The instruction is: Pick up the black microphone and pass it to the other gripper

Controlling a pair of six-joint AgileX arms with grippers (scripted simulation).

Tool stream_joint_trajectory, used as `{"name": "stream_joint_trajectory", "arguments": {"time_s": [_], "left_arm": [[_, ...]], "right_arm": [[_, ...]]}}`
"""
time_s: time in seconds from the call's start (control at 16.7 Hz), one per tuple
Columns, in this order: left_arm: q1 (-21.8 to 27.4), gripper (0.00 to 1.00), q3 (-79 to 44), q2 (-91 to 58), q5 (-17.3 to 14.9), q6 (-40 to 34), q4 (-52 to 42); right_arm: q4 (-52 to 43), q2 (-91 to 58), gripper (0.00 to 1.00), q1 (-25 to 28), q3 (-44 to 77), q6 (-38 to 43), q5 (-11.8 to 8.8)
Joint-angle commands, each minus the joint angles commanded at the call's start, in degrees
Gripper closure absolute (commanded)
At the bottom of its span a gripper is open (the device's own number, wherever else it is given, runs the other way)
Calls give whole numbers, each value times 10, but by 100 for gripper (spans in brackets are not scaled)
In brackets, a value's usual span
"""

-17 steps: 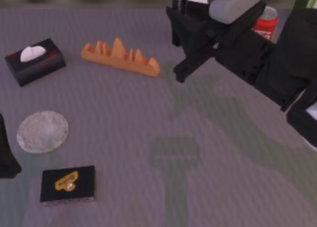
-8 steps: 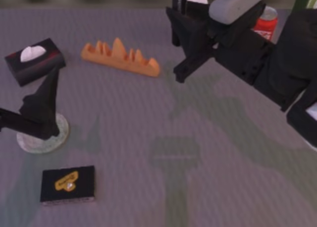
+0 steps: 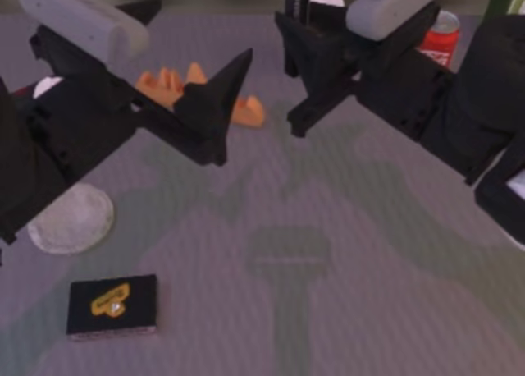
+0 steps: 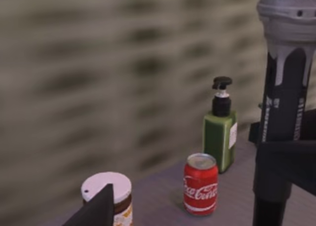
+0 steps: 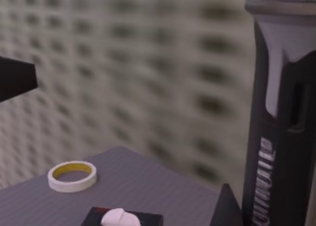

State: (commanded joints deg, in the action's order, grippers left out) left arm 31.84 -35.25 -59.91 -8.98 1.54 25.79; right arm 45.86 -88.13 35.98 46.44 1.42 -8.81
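Note:
The black microphone (image 4: 285, 83) stands upright with its silver-grey mesh head on top. My right gripper (image 4: 285, 163) is shut on its lower body. In the top view the right gripper (image 3: 299, 43) hangs at the back centre, and the microphone (image 3: 296, 0) shows as a thin black stick above it. In the right wrist view the microphone (image 5: 281, 132) fills the edge, very close. My left gripper (image 3: 234, 107) is open, raised over the back left, pointing at the right gripper with a gap between them. One of its fingers (image 4: 98, 211) shows in its wrist view.
An orange spiky rack (image 3: 168, 84) lies partly under the left gripper. A grey disc (image 3: 70, 220) and a flat black box with yellow logo (image 3: 111, 304) lie front left. Red soda can (image 4: 201, 184), green pump bottle (image 4: 220, 137), white-lidded jar (image 4: 109, 194), tape roll (image 5: 72, 175), tissue box (image 5: 121, 217).
My left arm has risen from the table's left edge and swung up and right towards the right gripper. The right arm with the microphone has not moved.

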Motion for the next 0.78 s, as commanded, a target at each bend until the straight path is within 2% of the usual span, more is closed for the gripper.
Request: {"name": "stream_joint_trajectory", "arguments": {"time_s": [0.18,0.54,0.78], "left_arm": [[20,0,-24,-34,-6,1,18],[20,0,-31,-42,-5,1,20],[34,0,-99,-131,5,2,42]], "right_arm": [[0,0,100,0,0,0,0],[0,0,100,0,0,0,0],[0,0,100,0,0,0,0]]}}
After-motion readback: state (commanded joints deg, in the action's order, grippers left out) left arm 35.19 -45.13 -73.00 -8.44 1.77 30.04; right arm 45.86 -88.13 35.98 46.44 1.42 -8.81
